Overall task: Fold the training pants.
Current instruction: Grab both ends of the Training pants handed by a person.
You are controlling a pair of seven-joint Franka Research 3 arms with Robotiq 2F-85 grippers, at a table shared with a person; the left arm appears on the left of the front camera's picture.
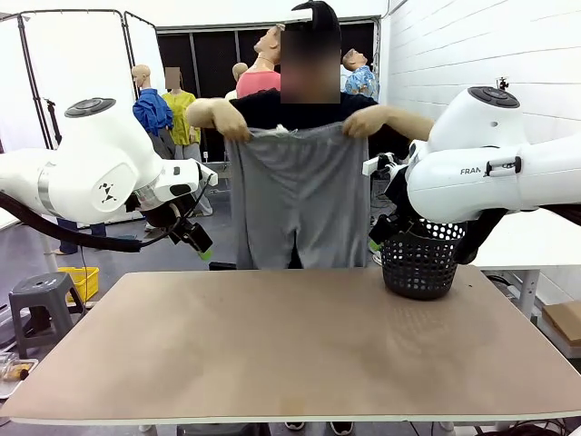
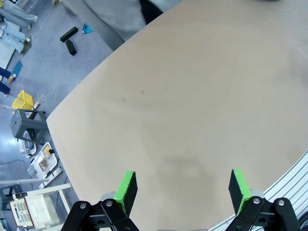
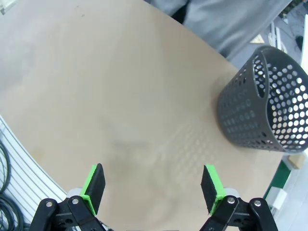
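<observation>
As a person [image 1: 265,107] holds training pants [image 1: 295,195], left tool [image 2: 182,182] and right tool [image 3: 153,179] gape empty.

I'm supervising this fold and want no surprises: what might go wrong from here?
The training pants hang from the person's hands beyond the far edge of the table; once lowered, the legs may bunch or slip off. The basket stands on the table near the open right gripper, which might knock it.

a black mesh basket [image 1: 419,265] stands upright on the tan table [image 1: 272,345] at two o'clock, a grey stool [image 1: 41,292] on the floor off its nine o'clock edge.
</observation>
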